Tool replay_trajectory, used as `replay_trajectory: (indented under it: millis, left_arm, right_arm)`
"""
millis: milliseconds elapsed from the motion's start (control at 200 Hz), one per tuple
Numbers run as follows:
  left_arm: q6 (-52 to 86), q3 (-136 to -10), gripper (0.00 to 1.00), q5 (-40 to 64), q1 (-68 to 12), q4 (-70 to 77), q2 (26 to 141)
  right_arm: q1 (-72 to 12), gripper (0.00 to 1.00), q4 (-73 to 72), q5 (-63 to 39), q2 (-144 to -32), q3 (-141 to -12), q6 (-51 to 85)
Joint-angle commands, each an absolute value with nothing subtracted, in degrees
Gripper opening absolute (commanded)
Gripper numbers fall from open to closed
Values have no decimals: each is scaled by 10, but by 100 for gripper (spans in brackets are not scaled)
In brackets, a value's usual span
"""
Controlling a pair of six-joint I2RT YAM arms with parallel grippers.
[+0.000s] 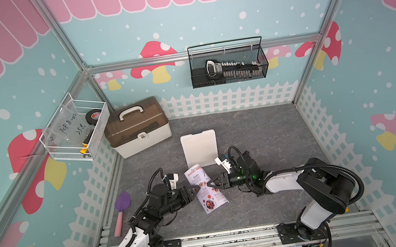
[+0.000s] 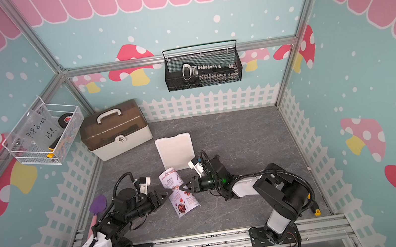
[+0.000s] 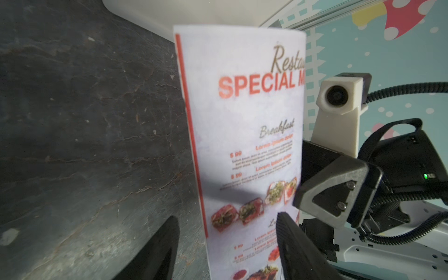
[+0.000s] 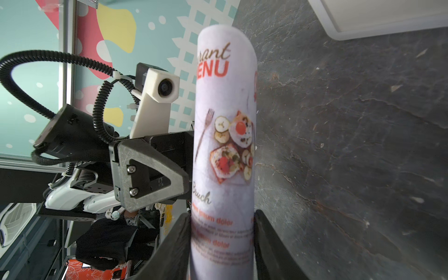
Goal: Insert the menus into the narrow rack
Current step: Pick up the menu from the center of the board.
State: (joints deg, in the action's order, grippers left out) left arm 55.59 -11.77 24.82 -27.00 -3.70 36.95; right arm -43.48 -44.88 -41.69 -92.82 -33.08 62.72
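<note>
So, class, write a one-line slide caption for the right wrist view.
Right arm's jaws clamp the curled menu; the left arm's jaws beside it, rack corner beyond.

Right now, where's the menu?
In both top views the menu sits curled between the left end effector and right end effector, just robot-side of the rack.

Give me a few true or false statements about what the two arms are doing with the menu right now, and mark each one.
1. The white paper menu with the red SPECIAL MENU heading is curled, not flat. True.
2. The menu already sits inside the flat white translucent plastic rack. False: it is outside the rack, between the two grippers.
3. The right gripper is shut on the curled menu. True.
4. The left gripper holds the purple spatula with the pink handle. False: the spatula lies on the grey tabletop; the left gripper is open at the menu's edge.
</note>
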Motion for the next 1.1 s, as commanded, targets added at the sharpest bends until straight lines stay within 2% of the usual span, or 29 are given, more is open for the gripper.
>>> replay_trajectory:
  millis: [0,575,730,891,1096]
  left_arm:
    - [578,-99,63,253,-265,5,351]
    - [585,-82,58,258,-265,48,315]
    - [590,-80,48,260,-265,59,310]
    - [582,-91,32,264,-265,43,308]
    - [574,-108,25,258,-265,16,308]
  right_arm:
    - [-432,43,-501,-432,-943,-325,657]
    - [-432,43,-541,-441,-954,-323,685]
    - [-432,43,-525,-438,-955,-324,678]
    - [-432,44,-501,-429,-954,-326,674]
    - [-432,45,-465,-421,-941,-332,642]
